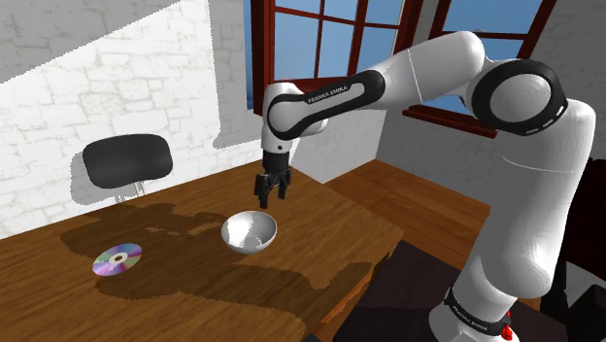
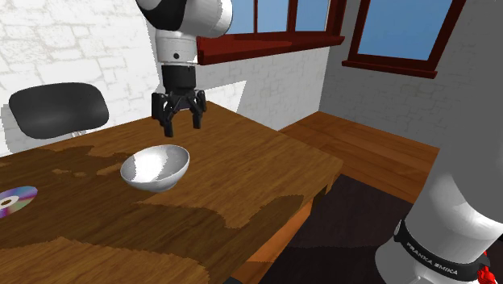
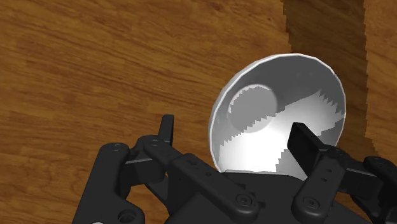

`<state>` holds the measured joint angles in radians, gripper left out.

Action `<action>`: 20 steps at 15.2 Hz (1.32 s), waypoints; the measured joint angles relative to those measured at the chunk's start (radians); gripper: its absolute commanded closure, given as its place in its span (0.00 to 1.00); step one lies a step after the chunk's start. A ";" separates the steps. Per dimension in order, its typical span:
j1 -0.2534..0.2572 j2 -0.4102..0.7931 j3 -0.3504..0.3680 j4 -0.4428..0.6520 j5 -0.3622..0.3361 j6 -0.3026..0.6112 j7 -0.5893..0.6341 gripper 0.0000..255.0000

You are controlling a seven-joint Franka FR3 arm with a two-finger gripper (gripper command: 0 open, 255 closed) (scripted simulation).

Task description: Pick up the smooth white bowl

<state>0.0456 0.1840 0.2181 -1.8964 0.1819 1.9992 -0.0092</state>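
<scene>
The wooden table (image 1: 340, 223) carries the white bowl (image 1: 250, 233), upright, below the fingers (image 3: 167, 130) and untouched. The gripper (image 1: 272, 198) hovers on approach, fingers spread: one over the bowl's hollow, one outside its rim. Next, I judge: lower astride the rim, then close.

**Support.** Wooden table (image 1: 330, 209) (image 2: 242, 161) (image 3: 76, 63), brown, with a plank grain running along its top. One corner points toward the shoulder view's right. Broad patches of darker shadow lie across the surface.

**Item 1.** A bowl (image 1: 249, 233) (image 2: 155, 167) (image 3: 280, 108), smooth, greyish white with a bright sheen inside. It stands upright with its open side up, near the middle of the tabletop.

**Item 2.** A compact disc (image 1: 117, 259) (image 2: 16, 199), lying flat, with a rainbow sheen and a centre hole. It is well apart from the bowl, toward the shoulder view's left, and the second exterior view's left edge cuts it off.
</scene>
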 measured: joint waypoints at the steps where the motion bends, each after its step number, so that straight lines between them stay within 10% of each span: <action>1: 0.004 0.029 0.001 0.026 -0.004 0.006 0.005 0.00; 9: 0.008 0.098 -0.001 0.016 -0.010 0.085 -0.005 0.00; 10: 0.008 0.100 -0.001 0.015 -0.010 0.088 -0.006 1.00; 20: 0.008 0.102 -0.001 0.014 -0.010 0.092 -0.006 1.00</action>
<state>0.0536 0.2861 0.2166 -1.8821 0.1715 2.0913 -0.0149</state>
